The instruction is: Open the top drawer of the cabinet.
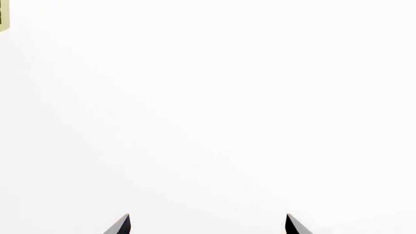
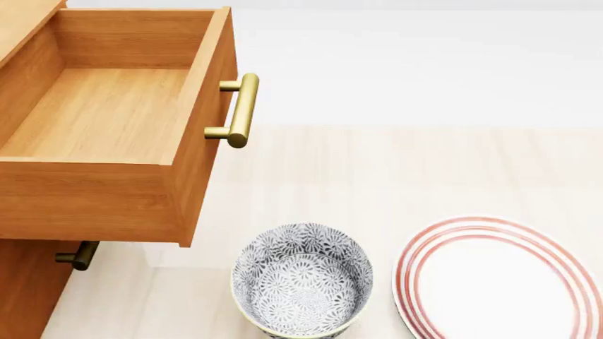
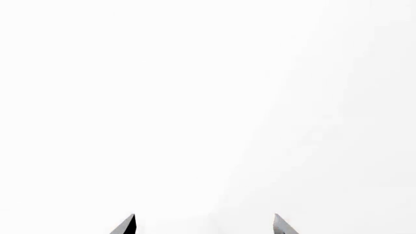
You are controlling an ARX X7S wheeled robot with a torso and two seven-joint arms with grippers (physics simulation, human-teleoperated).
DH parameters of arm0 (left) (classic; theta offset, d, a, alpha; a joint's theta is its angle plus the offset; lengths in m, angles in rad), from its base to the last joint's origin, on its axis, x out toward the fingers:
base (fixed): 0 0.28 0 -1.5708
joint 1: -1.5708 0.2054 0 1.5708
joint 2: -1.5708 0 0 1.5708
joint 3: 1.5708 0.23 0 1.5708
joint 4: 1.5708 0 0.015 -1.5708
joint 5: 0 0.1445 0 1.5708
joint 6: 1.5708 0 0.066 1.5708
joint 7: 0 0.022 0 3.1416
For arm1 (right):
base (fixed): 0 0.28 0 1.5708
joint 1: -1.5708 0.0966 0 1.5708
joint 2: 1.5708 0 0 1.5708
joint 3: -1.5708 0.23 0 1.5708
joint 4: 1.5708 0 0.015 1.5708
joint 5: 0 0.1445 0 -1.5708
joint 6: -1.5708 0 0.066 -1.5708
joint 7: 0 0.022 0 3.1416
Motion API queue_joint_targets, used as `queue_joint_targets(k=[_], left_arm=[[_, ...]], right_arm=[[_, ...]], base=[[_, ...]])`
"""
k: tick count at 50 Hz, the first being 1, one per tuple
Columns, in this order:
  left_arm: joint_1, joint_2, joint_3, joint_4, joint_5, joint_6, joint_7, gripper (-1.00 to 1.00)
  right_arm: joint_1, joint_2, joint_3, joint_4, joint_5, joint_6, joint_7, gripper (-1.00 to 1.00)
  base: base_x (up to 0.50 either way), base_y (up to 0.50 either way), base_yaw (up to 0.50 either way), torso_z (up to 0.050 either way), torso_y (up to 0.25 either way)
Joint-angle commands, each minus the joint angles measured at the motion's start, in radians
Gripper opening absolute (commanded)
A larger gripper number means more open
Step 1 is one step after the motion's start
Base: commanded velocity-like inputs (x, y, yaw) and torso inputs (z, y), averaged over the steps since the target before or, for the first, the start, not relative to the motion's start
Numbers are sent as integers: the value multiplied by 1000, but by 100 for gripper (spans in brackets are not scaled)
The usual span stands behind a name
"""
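Observation:
In the head view the top drawer (image 2: 104, 113) of the orange-brown cabinet (image 2: 24, 289) stands pulled far out, its wooden tray empty, its brass bar handle (image 2: 241, 110) on the front face. A lower drawer's brass handle (image 2: 78, 256) shows beneath it. Neither arm appears in the head view. My left gripper (image 1: 208, 224) shows only two dark fingertips spread wide apart against blank white, holding nothing. My right gripper (image 3: 204, 225) looks the same: fingertips well apart, nothing between them, facing plain white.
A patterned grey-and-white bowl (image 2: 301, 282) stands on the pale surface just right of the cabinet. A white plate with red rings (image 2: 499, 282) lies to the bowl's right. A small yellowish patch (image 1: 3, 17) sits at the left wrist view's edge.

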Motion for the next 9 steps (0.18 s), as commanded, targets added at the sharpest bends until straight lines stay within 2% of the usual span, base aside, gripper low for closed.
queue_joint_targets(k=[1,9], left_arm=[[-2,11,-10,18,21,11,53,100],[-7,16,-9,16,20,10,61,100]], right_arm=[[-1,-13,12,-18,-20,0,-25,100],[-2,-11,7,-7,-18,-11,-24,100]], base=[[0,0,0,0,0],[0,0,0,0,0]])
